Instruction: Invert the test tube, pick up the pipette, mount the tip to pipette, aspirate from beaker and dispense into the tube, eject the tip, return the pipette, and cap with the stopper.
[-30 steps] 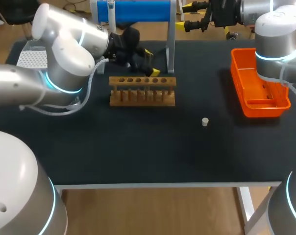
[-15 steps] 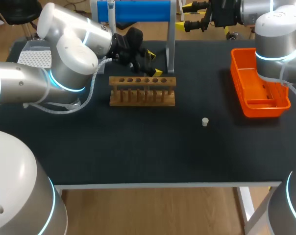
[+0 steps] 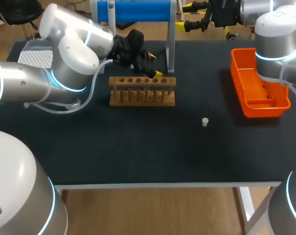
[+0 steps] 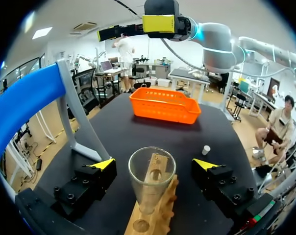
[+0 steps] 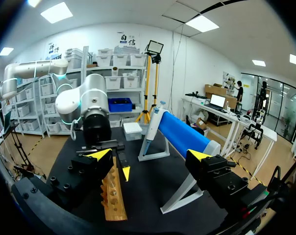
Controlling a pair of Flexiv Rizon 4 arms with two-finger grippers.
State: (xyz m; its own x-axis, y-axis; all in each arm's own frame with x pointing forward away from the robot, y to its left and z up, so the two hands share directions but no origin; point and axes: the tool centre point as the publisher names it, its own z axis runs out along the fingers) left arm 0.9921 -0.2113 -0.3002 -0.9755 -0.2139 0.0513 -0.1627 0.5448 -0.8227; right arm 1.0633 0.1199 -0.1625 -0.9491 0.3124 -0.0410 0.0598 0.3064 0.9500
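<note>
A clear glass test tube (image 4: 150,182) stands in the wooden rack (image 3: 142,91) (image 4: 153,219), its open mouth toward the left wrist camera. My left gripper (image 3: 155,65) (image 4: 154,164) hangs just behind the rack's right end, open, one finger on each side of the tube and neither touching it. The small white stopper (image 3: 205,122) (image 4: 206,149) lies on the black mat to the right of the rack. The pipette (image 3: 111,11) (image 5: 153,122) hangs on the blue stand (image 3: 138,10) (image 5: 180,135). My right gripper (image 3: 189,14) (image 5: 149,155) is open and empty, high beyond the table's far edge.
An orange basket (image 3: 259,84) (image 4: 162,105) sits at the right side of the table. A white tip box (image 3: 33,58) (image 5: 133,129) stands at the far left. The stand's metal leg (image 3: 170,46) rises close beside my left gripper.
My left arm has shifted a little to the right and lifted its elbow, bringing its gripper nearer the rack's right end. The right arm has not moved.
</note>
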